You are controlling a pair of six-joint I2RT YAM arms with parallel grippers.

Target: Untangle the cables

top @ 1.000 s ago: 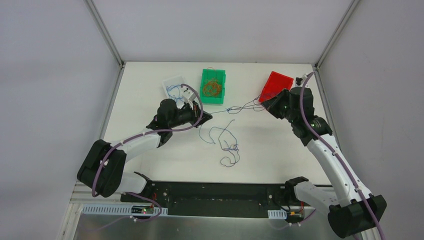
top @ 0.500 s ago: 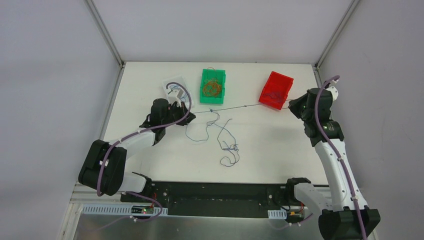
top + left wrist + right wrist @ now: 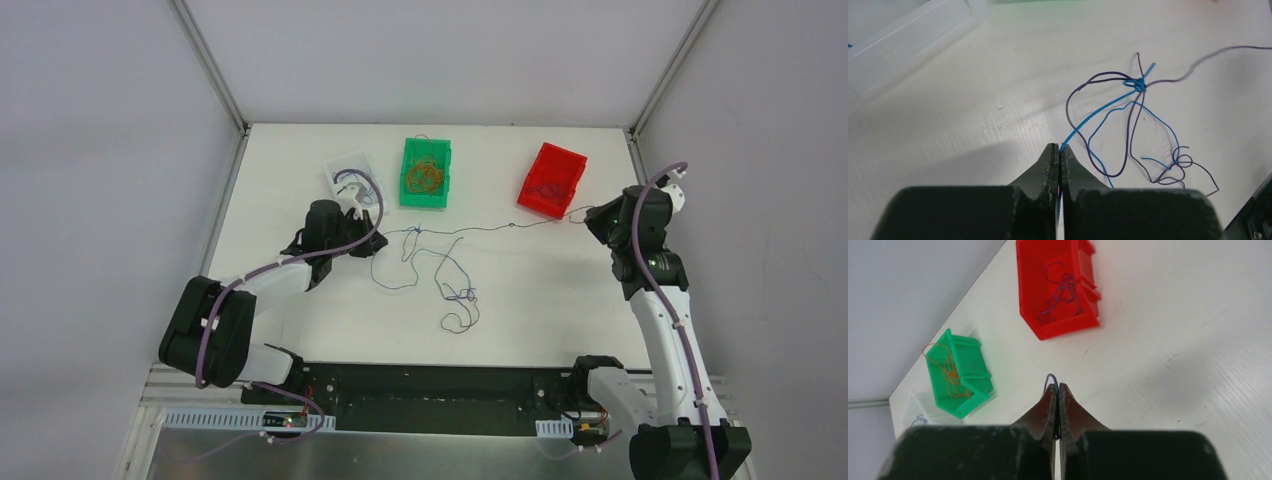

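The formerly taut strand [image 3: 510, 226] is sagging over the bench [image 3: 560, 290] while right fingers [image 3: 1057, 399] and left fingers [image 3: 1058, 159] are clenching purple and blue cables [image 3: 462, 295], so pulling apart risks cinching the knot [image 3: 1137, 85].

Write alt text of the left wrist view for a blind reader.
The left gripper, shut, pinches a thin blue wire that runs to a small knot with dark purple wires, which loop loosely over a white table. A clear bin sits top left.
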